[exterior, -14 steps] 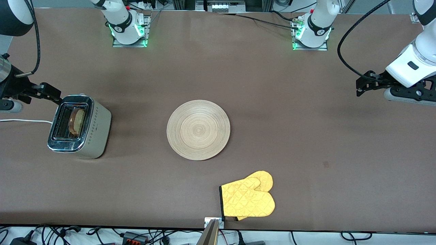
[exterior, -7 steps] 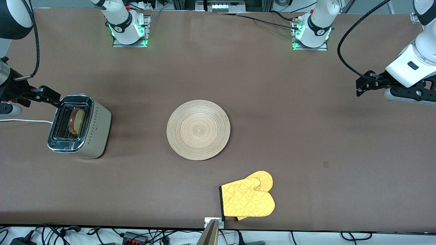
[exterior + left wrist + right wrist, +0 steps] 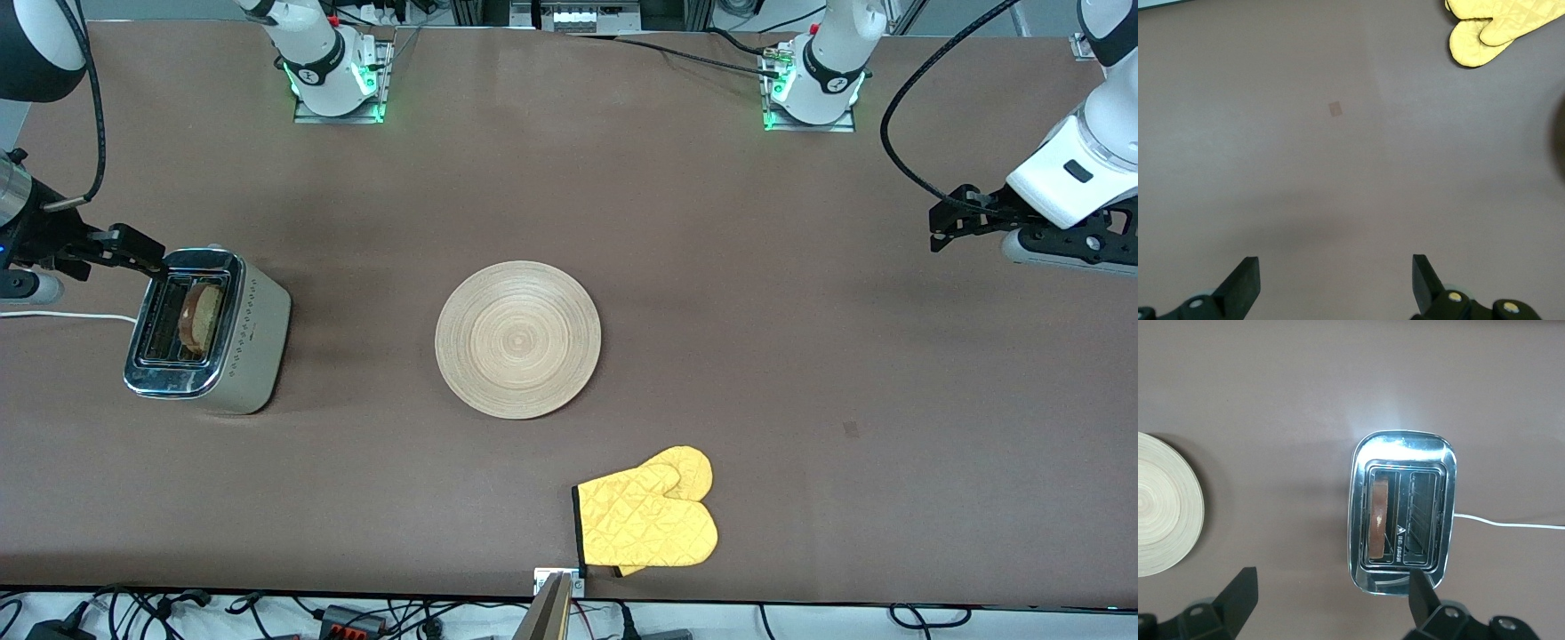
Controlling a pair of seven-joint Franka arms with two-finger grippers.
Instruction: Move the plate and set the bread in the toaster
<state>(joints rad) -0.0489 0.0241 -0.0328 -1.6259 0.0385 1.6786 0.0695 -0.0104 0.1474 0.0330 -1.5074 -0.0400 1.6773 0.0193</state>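
Observation:
The toaster (image 3: 209,331) stands toward the right arm's end of the table. The bread (image 3: 203,318) stands upright in the slot on the plate's side, and it also shows in the right wrist view as the bread (image 3: 1379,519) inside the toaster (image 3: 1401,520). The light-wood plate (image 3: 517,340) lies flat and bare at mid-table, and the right wrist view catches part of the plate (image 3: 1165,513). My right gripper (image 3: 124,246) (image 3: 1331,583) hangs open and empty over the toaster's end toward the robots' bases. My left gripper (image 3: 956,218) (image 3: 1335,263) waits open and empty over bare table at the left arm's end.
A yellow oven mitt (image 3: 649,520) (image 3: 1495,30) lies near the table's front edge, nearer to the front camera than the plate. The toaster's white cord (image 3: 53,316) runs off the table's end. A small mark (image 3: 851,430) sits on the brown tabletop.
My right gripper has drifted slightly toward the toaster's end. The left arm, plate, bread and mitt have not moved.

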